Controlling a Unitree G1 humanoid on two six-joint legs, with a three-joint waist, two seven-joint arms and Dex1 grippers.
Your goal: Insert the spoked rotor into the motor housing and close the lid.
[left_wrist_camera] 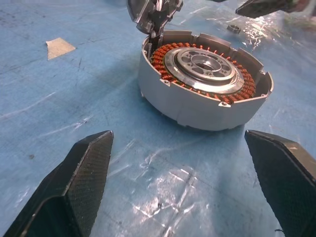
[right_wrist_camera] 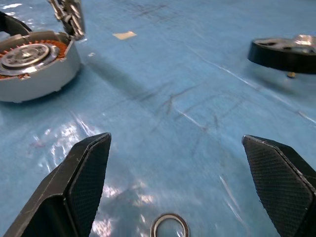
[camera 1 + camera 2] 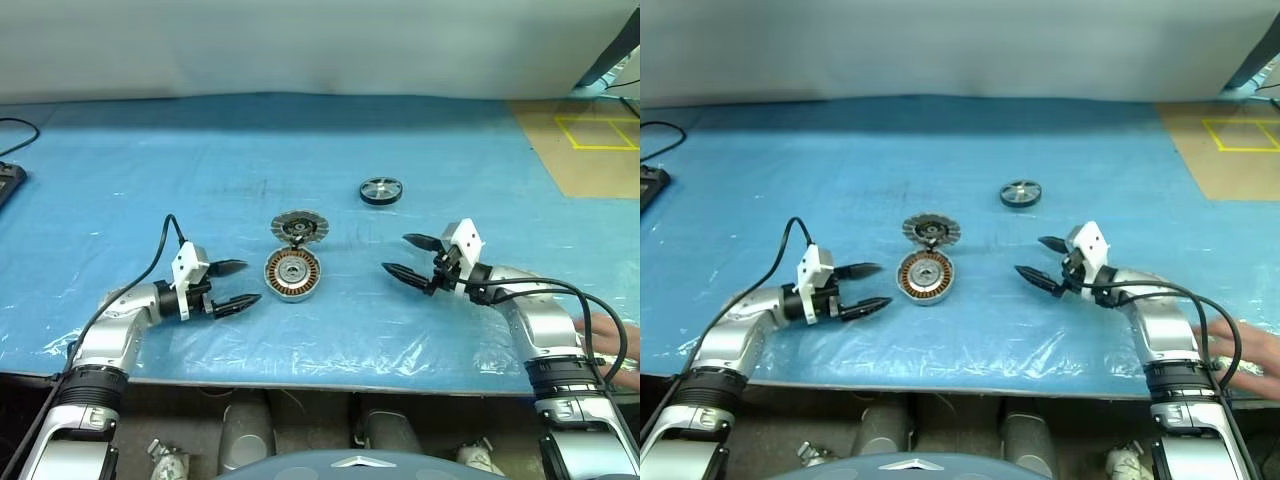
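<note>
- motor housing (image 3: 292, 275) on blue sheet (image 3: 300, 150), centre, copper windings exposed
- lid (image 3: 298, 228) swung up at housing's far edge, fins showing
- spoked rotor (image 3: 381, 190) lies apart, farther back and right
- left gripper (image 3: 236, 287) spread wide, empty, just left of housing
- right gripper (image 3: 408, 257) spread wide, empty, right of housing
- small metal ring (image 2: 170, 226) near right gripper
- no legible writing or labels

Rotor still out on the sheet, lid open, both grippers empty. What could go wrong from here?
1. The spoked rotor stands on its small brass shaft, rim clear of the sheet, beyond the open right gripper; a pinch on its thin rim may slip.
2. The lid stands open at the motor housing's far edge; an arm reaching across could knock it shut early.
3. A small metal ring lies loose near the right gripper and could be swept aside.
</note>
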